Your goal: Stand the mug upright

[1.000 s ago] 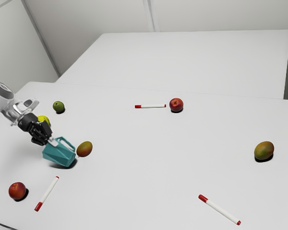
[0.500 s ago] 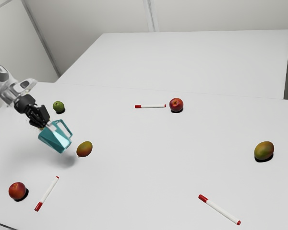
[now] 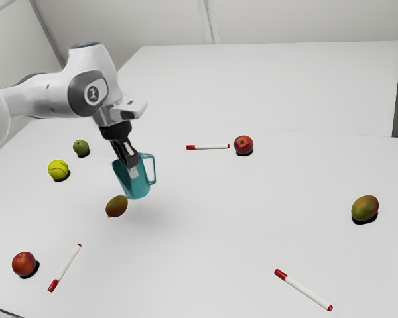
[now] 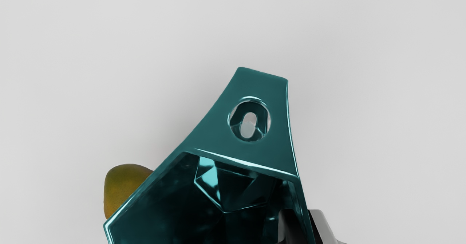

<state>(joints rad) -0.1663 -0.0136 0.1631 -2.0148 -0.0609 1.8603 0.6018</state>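
No words or numbers can be read. On the arm [image 3: 46, 95], at the exterior view's left, a round pale cap [image 3: 100, 87] ringed in dark grey bears a small dark mark [image 3: 93, 94]. It may be a logo, but it is too small to tell.

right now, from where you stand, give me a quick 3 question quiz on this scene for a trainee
1. True or false: the gripper holds the mug by its handle.
2. Which lies closest to the red apple near the table's far edge: a) tennis ball, b) marker, c) green fruit?
3. How many markers lie on the table?

Key: 1. False, it grips the wall, one finger inside and one outside. 2. b. 3. Three.
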